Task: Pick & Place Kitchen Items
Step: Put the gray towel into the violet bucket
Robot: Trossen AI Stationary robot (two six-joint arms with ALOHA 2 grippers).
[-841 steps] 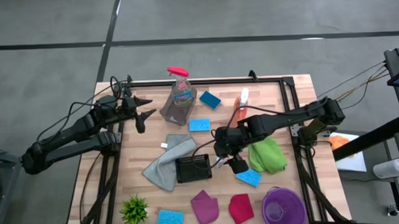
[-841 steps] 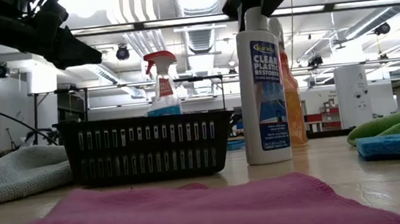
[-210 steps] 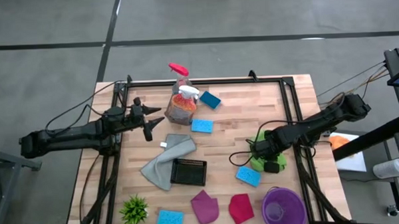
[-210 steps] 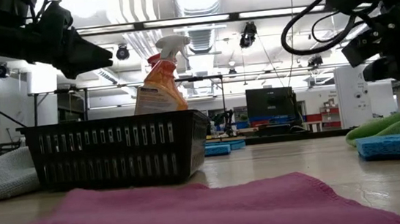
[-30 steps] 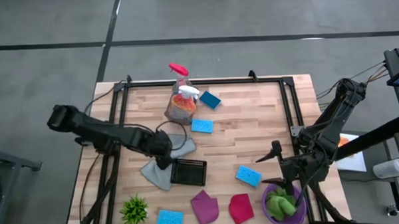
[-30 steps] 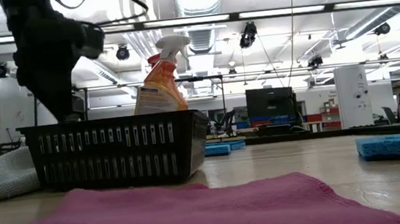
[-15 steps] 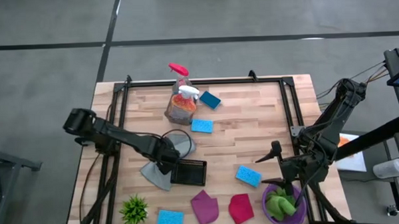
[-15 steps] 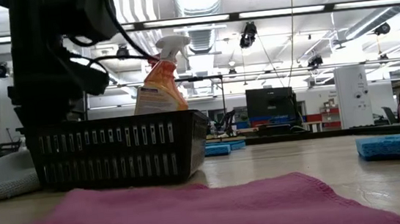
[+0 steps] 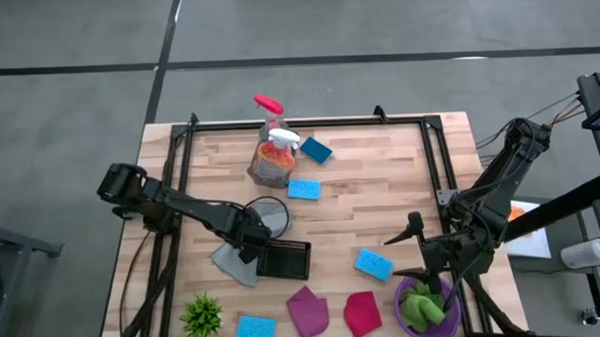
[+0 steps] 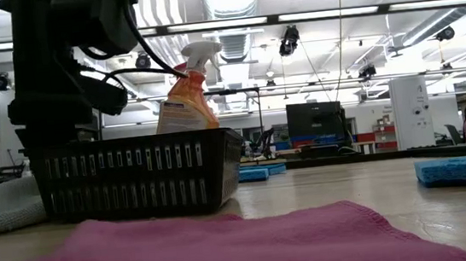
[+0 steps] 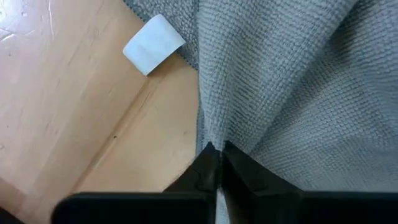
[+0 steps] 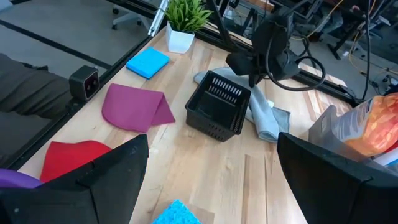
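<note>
While my left gripper [image 11: 216, 163] sits pinched on the grey cloth [image 9: 231, 261] beside the black basket [image 9: 286, 259], I count four blue sponges [image 9: 303, 189] on the surface [image 9: 381, 186]; two spray bottles [image 9: 273, 154] at the back; magenta cloth [image 9: 308, 310], red cloth [image 9: 362, 312]; green cloth [image 9: 419, 307] in the purple bowl [image 9: 438, 331]; right gripper [image 9: 415, 253] spread just beside the bowl.

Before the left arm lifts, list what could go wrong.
1. The left gripper pinches only a small fold of the grey cloth; it may slip out.
2. The cloth lies against the black basket; lifting could drag or tip it.
3. The cloth's trailing end might brush the orange spray bottle.
</note>
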